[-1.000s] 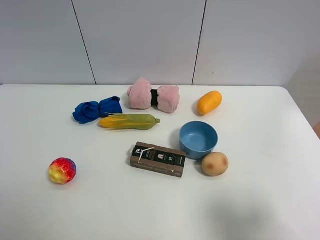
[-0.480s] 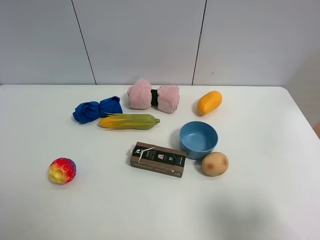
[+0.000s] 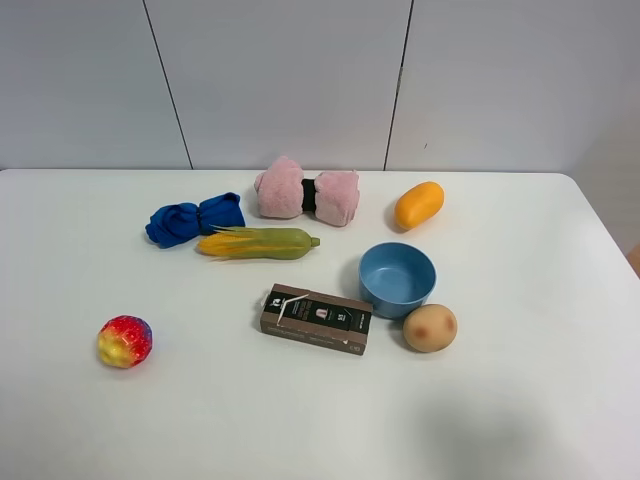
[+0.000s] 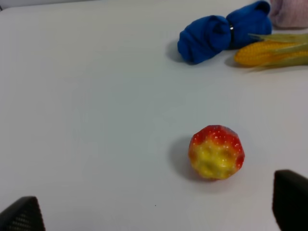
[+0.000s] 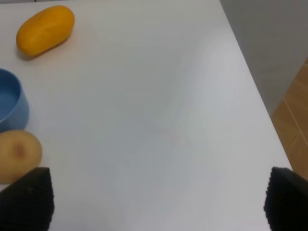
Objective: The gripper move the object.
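Corn cob (image 3: 258,243), yellow kernels, green husk

No visible change since earlier.

My left gripper (image 4: 154,216) has its fingers spread wide, with the red-yellow ball (image 4: 216,152) close ahead between them. Beyond it the corn cob (image 3: 257,243) lies with the blue cloth (image 3: 194,219) touching its far side and the pink bundle (image 3: 307,192) just behind. The brown box (image 3: 316,319) lies on its near side, apart from it. Bare table (image 3: 130,270) opens to the corn's right end. My right gripper (image 5: 156,202), also spread, faces bare table, with the potato (image 5: 18,153), blue bowl (image 5: 10,106) and mango (image 5: 45,30) off to one side.
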Available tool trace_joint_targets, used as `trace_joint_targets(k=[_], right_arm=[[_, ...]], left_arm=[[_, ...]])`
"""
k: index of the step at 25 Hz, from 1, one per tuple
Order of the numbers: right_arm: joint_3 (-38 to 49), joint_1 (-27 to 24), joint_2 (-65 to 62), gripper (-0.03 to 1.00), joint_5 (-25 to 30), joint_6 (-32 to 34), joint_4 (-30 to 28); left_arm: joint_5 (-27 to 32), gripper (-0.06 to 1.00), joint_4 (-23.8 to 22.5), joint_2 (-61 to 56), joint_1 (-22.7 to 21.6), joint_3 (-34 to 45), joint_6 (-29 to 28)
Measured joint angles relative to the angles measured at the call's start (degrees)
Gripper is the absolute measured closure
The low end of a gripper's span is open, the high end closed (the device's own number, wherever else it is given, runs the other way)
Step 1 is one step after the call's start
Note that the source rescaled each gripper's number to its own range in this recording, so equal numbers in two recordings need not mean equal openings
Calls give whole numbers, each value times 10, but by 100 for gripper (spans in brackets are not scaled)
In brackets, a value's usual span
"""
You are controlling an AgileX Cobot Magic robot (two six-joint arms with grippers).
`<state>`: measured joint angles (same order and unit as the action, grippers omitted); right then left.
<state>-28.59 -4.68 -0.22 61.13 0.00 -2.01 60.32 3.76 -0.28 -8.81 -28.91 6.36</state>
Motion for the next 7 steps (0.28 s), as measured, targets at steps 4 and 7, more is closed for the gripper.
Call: trace_joint_targets(k=[4,7], right_arm=[[0,0,0,18,0,0,0],[0,0,0,18,0,0,0]], left_arm=[[0,-6,0,0,0,0,0],[0,-6,0,0,0,0,0]])
